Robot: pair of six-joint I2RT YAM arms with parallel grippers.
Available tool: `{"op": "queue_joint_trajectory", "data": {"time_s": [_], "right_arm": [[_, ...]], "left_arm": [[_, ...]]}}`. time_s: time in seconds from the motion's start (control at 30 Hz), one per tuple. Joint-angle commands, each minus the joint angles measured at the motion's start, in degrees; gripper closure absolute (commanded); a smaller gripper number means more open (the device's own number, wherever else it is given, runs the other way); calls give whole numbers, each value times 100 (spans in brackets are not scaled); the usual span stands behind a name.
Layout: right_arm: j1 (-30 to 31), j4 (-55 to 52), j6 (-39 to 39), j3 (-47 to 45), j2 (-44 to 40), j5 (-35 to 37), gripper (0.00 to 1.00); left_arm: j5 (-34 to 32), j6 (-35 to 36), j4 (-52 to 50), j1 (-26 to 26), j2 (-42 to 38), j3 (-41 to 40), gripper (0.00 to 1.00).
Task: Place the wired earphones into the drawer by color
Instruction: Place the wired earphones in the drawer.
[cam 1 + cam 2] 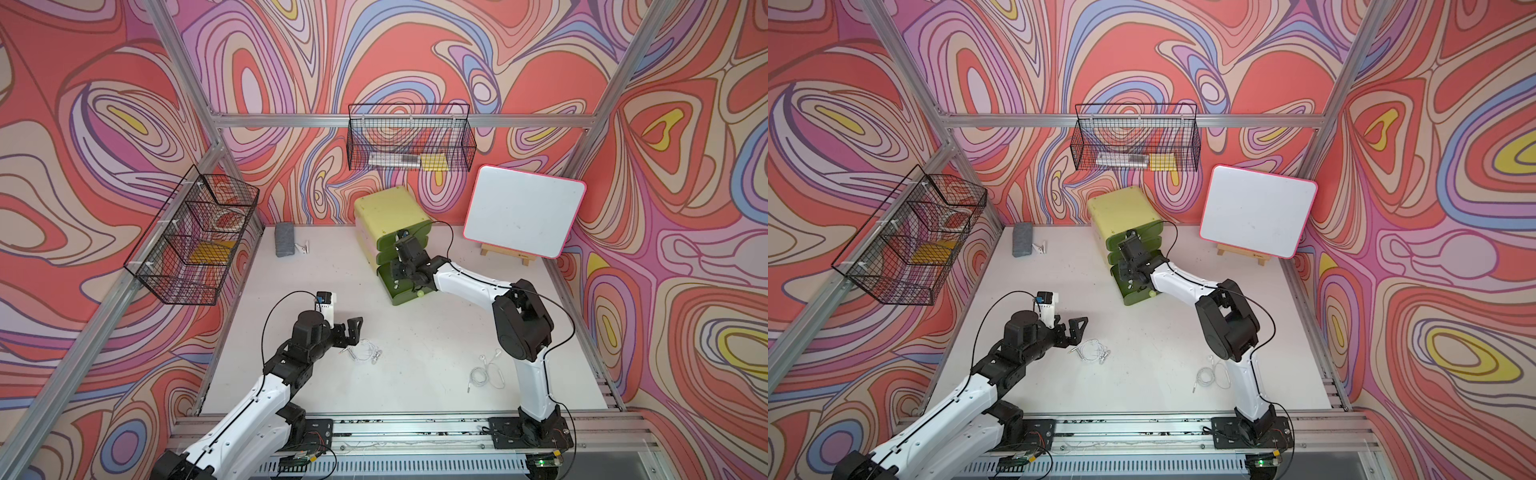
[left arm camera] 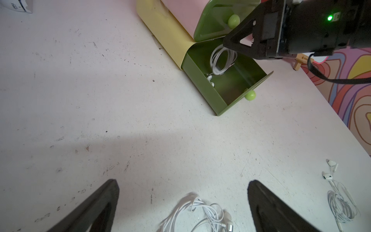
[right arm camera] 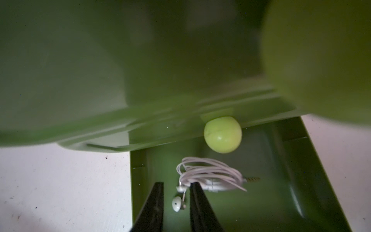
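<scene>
Top views: left gripper (image 1: 351, 332) spread wide, low over table (image 1: 316, 266), white earphones (image 1: 365, 353) just beside fingertips. Second white set (image 1: 486, 372) near right arm's base. Right gripper (image 1: 1130, 279) down at pulled-out bottom drawer (image 1: 1136, 299) of green-yellow cabinet (image 1: 1121, 208).

Left wrist: wide-open jaws either side of white earphones (image 2: 200, 213), not touching. Coiled white set (image 2: 220, 62) inside bottom drawer (image 2: 204, 94).

Right wrist: right gripper (image 3: 176, 183) parted narrowly, not clamped. Earbuds between fingers, coiled white set (image 3: 212, 174) on drawer floor below round knob (image 3: 222, 134).

One earphone set (image 3: 210, 176) lies in the drawer (image 2: 200, 92), two others (image 1: 365, 353) (image 1: 486, 374) on the table (image 1: 324, 286).
</scene>
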Motion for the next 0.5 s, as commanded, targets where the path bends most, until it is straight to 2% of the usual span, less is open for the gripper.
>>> {"op": "queue_joint_trajectory", "data": {"time_s": [0.0, 0.17, 0.33, 0.47], "right_arm": [[-73, -97, 79, -242, -263, -75, 65], [-74, -95, 86, -715, -792, -361, 54], [7, -213, 86, -1238, -1330, -873, 49], [223, -403, 30, -1543, -1670, -937, 47]], "left_arm": [[-149, 97, 80, 49, -89, -67, 1], [-449, 58, -38, 45, -295, -111, 1], [-948, -8, -183, 45, -711, -211, 1], [-1276, -31, -294, 45, -1178, -336, 1]]}}
